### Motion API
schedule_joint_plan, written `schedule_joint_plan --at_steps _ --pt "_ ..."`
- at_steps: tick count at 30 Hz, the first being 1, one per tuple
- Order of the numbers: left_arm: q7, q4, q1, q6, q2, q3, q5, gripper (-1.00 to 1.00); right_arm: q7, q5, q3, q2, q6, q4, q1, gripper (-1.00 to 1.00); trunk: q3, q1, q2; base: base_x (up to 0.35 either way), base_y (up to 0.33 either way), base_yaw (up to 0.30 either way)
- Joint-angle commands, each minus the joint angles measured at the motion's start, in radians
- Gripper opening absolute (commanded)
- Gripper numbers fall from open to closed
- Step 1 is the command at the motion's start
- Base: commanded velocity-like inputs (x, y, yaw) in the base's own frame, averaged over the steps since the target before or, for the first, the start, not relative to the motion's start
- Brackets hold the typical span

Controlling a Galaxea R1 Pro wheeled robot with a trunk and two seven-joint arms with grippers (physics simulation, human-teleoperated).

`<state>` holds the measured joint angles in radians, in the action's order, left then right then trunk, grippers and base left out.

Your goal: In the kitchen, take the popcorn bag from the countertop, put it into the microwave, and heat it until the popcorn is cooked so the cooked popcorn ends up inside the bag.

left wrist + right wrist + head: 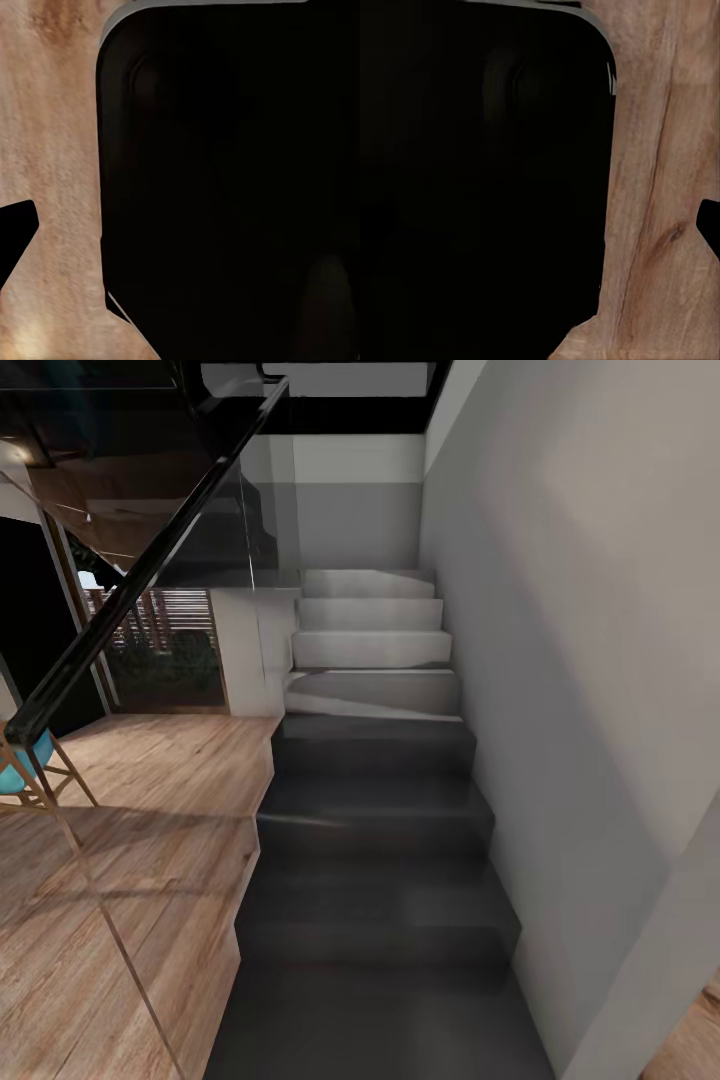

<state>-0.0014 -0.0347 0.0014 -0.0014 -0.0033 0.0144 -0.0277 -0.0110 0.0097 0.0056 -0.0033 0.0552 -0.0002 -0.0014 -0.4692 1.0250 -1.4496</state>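
Popcorn bag not reached yet: robot on way, facing dark staircase [375, 830], wooden floor [130, 840] left of it (glass railing [140, 575] beside). Bag location unknown; hands' state cannot tell. Whole task remains: fetching, loading, heating.

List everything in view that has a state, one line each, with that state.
Staircase: dark lower steps, pale upper steps, nothing on them.
Glass railing: upright, dark handrail intact.
Turquoise chair: standing upright on the wooden floor.
Dark robot body: blocks most of the left wrist view.
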Motion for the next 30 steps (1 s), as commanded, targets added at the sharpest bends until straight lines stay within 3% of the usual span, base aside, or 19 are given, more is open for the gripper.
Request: schedule_joint_plan --at_steps 1,6,15,21,30 --pt "0.000 -0.001 0.000 0.000 0.000 0.001 -0.003 1.00 -0.001 0.001 0.000 0.000 0.003 0.000 0.000 1.00 -0.001 0.000 0.000 0.000 0.000 0.000" --pt "0.001 -0.002 0.000 -0.001 0.000 0.002 -0.004 1.00 -0.002 -0.007 -0.008 0.001 0.003 0.000 0.000 1.00 -0.001 0.000 0.000 -0.037 0.000 0.000" --pt "0.007 -0.002 0.000 -0.002 -0.001 0.002 -0.005 1.00 -0.002 -0.005 0.001 0.002 0.003 0.000 0.000 1.00 -0.001 0.000 0.000 -0.316 0.000 0.015" --pt "0.007 -0.002 0.000 -0.002 -0.001 0.002 -0.005 1.00 -0.002 -0.002 0.002 0.002 0.003 0.000 0.000 1.00 -0.001 0.000 0.000 -0.295 0.000 0.237" --pt "0.008 -0.008 0.000 -0.002 -0.002 0.000 -0.012 1.00 -0.002 -0.002 -0.001 0.002 0.004 0.000 0.000 1.00 -0.001 0.000 0.000 -0.022 0.000 0.271"
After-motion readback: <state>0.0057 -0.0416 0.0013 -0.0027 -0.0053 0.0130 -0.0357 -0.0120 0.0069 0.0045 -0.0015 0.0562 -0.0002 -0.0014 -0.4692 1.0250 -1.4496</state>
